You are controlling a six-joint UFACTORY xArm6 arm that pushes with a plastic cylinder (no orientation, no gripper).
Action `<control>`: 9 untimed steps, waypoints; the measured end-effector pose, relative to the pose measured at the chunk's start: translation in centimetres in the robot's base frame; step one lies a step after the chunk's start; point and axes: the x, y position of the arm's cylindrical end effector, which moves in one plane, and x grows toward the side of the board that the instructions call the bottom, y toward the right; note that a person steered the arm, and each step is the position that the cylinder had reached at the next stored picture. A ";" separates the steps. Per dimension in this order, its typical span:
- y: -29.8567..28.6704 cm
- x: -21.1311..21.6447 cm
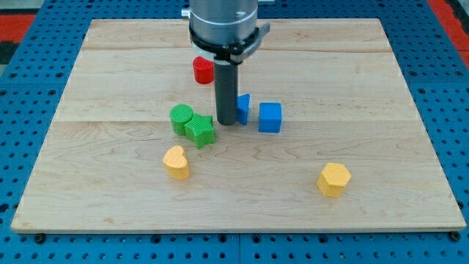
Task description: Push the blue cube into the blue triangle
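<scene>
Nearest lay the yellow hexagon. My tip, a bare tool grasping nothing, touched the blue triangle's left; blue cube sat just right. Next, I judged, circle round and push leftward.

My arm comes in above the wooden board as a wide cylinder of grey metal, ringed near its base by a black clamp band with small tabs on both sides. Below it hangs a straight dark charcoal rod, smooth and unmarked, down to my tip.
</scene>
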 end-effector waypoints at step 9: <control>12.6 4.1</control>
